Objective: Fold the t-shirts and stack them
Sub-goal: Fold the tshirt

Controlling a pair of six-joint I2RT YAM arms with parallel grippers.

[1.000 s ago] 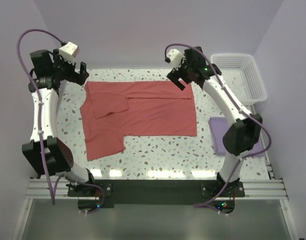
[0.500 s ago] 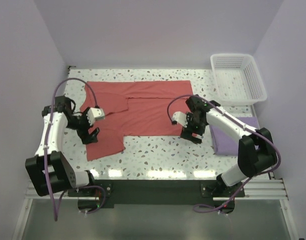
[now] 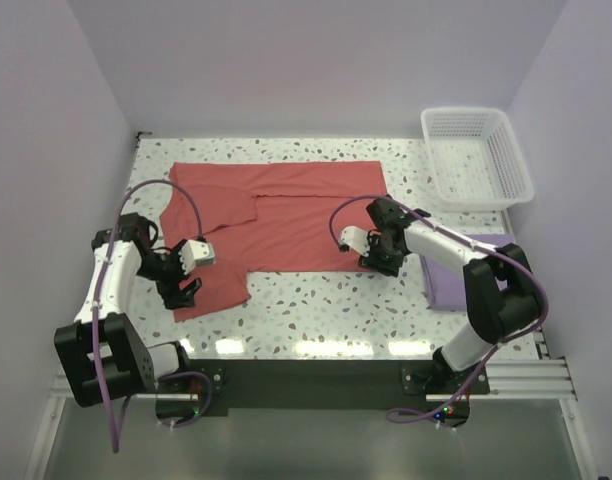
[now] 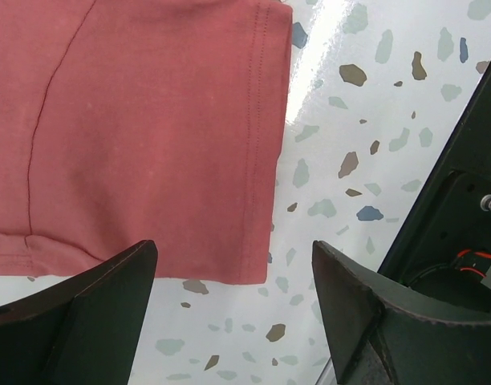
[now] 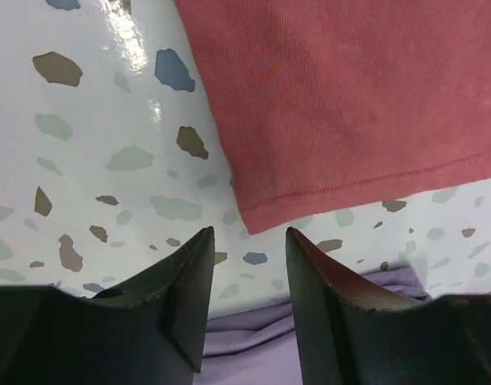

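The salmon t-shirt (image 3: 296, 215) lies spread flat on the speckled table (image 3: 316, 300), one sleeve folded in at the left. My left gripper (image 3: 184, 291) hovers open over its near-left corner; in the left wrist view the hem corner (image 4: 257, 277) sits between the wide-apart jaws (image 4: 233, 257). At the shirt's near-right corner my right gripper (image 3: 381, 263) is low over the table. The right wrist view shows that corner (image 5: 253, 220) just ahead of the narrowed, empty jaws (image 5: 249, 237). The folded lavender t-shirt (image 3: 448, 283) lies right of it, seen as purple cloth (image 5: 253, 345) under the fingers.
A white lattice basket (image 3: 476, 155) stands at the far right corner. Purple cables loop over both arms. The black base rail (image 4: 462, 200) runs close along the near table edge beside my left gripper. Walls close in the table on three sides.
Both arms swung from the shirt's far edge down to its near corners. The right jaws have narrowed a lot, and the left jaws slightly.
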